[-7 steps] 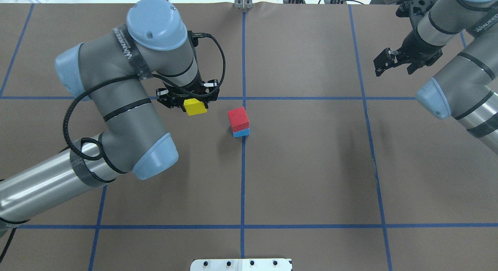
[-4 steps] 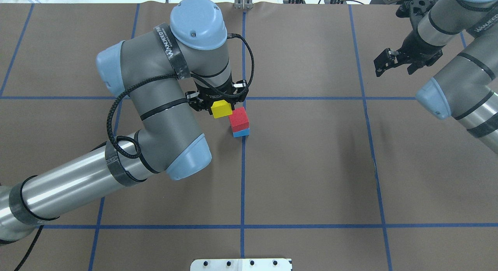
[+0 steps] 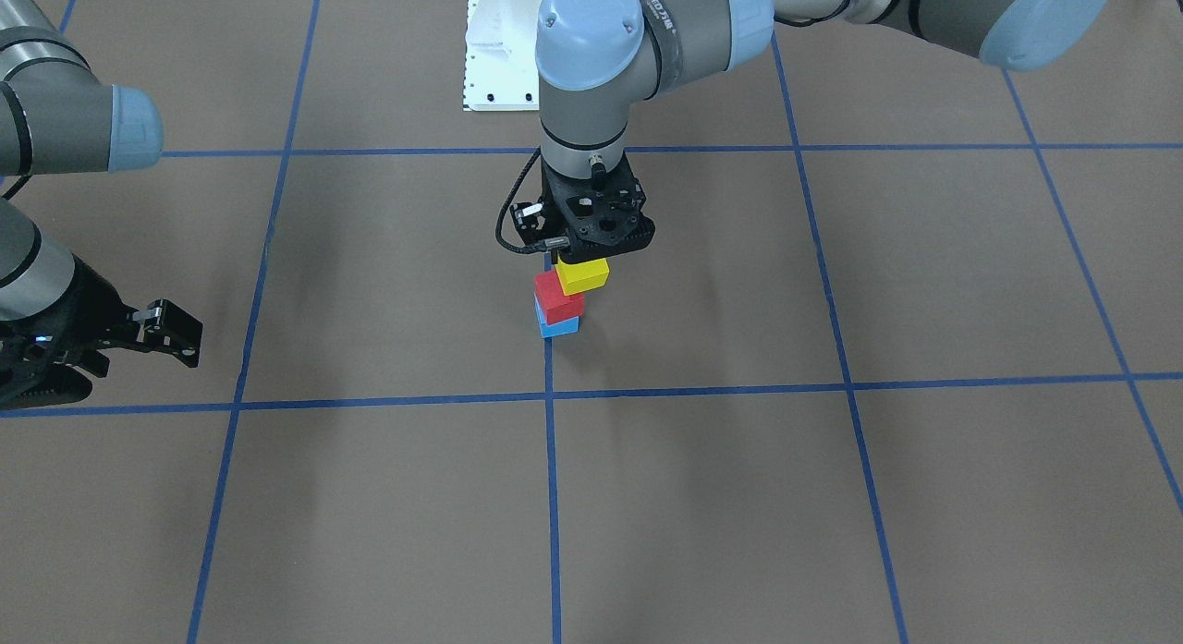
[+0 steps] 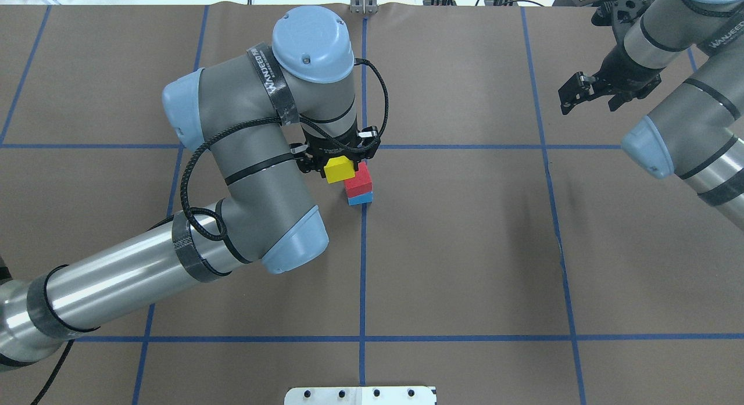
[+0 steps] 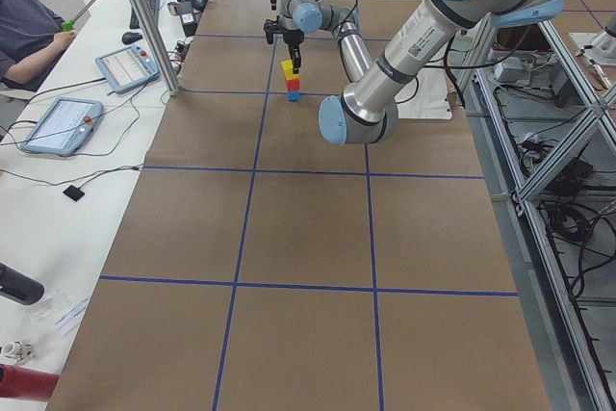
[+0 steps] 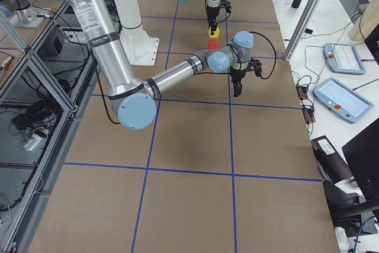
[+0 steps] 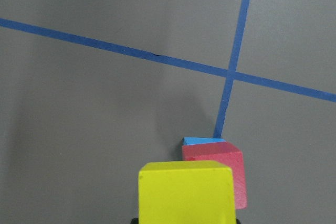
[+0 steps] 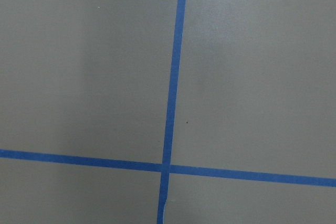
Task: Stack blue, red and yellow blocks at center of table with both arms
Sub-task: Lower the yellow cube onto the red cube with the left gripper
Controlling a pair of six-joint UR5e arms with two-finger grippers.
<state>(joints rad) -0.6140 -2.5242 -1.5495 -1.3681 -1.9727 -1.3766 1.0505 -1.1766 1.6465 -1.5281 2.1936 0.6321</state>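
L gripper [image 3: 584, 261] clenched on yellow block [image 4: 340, 169], held aloft just beside the stack. Red block [image 4: 361, 184] sits on blue block [image 4: 360, 199], on the centre tape line [image 4: 362, 265] near a crossing. Key offset: stack lies toward robot's right of the held block. They overlap partly in overhead view, so judged not yet aligned. L arm far nearer. R gripper [image 4: 581, 96] well apart, jaws spread, empty. Hidden: L fingertips in wrist view, and blue is mostly covered. Vert. clearance over red looks small.
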